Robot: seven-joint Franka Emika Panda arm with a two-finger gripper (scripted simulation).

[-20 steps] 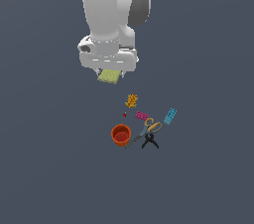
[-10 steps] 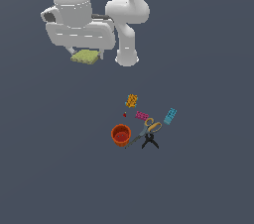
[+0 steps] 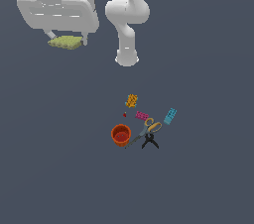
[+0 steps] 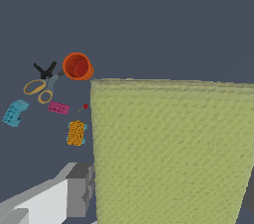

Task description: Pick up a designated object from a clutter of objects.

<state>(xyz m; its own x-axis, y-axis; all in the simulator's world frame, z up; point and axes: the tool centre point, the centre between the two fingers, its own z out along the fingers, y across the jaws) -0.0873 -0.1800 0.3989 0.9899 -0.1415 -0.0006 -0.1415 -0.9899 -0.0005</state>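
Observation:
The designated object, a flat yellow-green sponge-like pad [image 3: 65, 42], hangs high above the floor at the exterior view's upper left, with my gripper [image 3: 66, 37] shut on it. In the wrist view the pad [image 4: 168, 153] fills much of the picture, and one grey finger [image 4: 79, 188] shows beside it. The clutter of objects lies far below, apart from the gripper: a red-orange cup [image 3: 121, 135], orange-handled scissors [image 3: 148, 129], a black tripod piece [image 3: 150, 141], a cyan block [image 3: 170, 116], a pink brick [image 3: 142, 116] and an orange knobbly piece [image 3: 131, 100].
The arm's white base [image 3: 127, 58] stands behind the clutter. A tiny red bit [image 3: 124, 115] lies between the cup and the pink brick. The floor is a plain dark grey surface. The wrist view shows the cup [image 4: 77, 66] and scissors [image 4: 38, 89] from above.
My gripper has carried the pad up and toward the exterior view's left, away from the clutter. The items on the floor have not moved.

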